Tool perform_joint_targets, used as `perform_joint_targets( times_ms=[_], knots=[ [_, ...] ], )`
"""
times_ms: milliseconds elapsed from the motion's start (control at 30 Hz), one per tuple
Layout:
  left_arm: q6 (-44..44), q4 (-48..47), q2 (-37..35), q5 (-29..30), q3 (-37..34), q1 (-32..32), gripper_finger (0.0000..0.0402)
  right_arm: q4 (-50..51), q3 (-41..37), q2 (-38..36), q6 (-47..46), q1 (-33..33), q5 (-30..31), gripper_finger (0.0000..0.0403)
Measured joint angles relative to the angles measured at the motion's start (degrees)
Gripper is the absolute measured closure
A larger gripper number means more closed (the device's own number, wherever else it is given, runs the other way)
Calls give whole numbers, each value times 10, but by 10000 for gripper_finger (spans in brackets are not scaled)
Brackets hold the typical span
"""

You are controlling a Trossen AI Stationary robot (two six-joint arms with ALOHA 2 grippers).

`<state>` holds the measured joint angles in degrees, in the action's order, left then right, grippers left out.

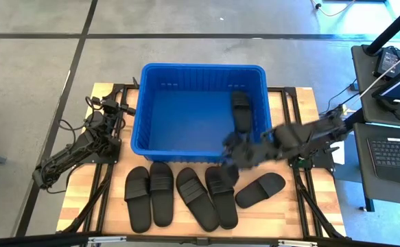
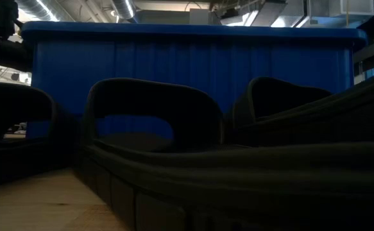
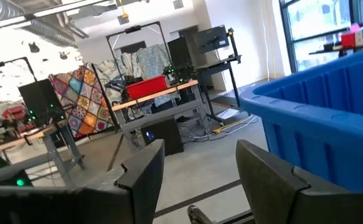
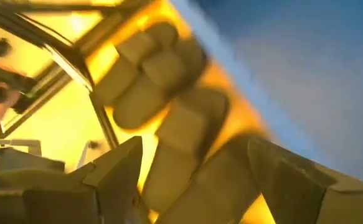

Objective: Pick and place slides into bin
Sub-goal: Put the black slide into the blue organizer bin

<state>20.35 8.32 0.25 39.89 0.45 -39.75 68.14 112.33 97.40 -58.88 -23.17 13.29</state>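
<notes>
1. I'm keeping the left gripper [image 3: 193,180] parked beside the bin's [image 1: 145,110] left wall, fingers spread, nothing in them, so it's out of the way.
2. Five matte black slides [image 1: 150,194] are sitting in a row in front of the bin; one [image 1: 241,112] is already lying inside.
3. I'm bringing the right gripper [image 1: 228,156] over the row's right end at the bin's front rim, fingers apart, seemingly empty.

The right tool [image 1: 232,156] is motion-blurred; its fingers are spread apart, gripping nothing. It partly hides one slide [image 1: 221,180]. The low view crops the nearest slides [image 2: 251,186].
</notes>
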Motion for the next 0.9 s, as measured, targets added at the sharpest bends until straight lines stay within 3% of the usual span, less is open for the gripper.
perform_joint_targets(
  times_ms=[167,300,467,667,900],
  knots=[
    [-8,0,0,-1,0,0,207,90,0,57,-180,-60,-34,111],
    [-8,0,0,-1,0,0,207,136,0,105,-262,-90,-79,111],
    [-8,-1,0,-1,0,0,207,224,-1,159,-314,-105,-118,111],
    [-9,-1,0,-1,0,0,207,220,-51,174,-341,-110,-142,111],
    [-8,-1,0,-2,0,0,207,219,-149,176,-356,-126,-213,111]
  ],
)
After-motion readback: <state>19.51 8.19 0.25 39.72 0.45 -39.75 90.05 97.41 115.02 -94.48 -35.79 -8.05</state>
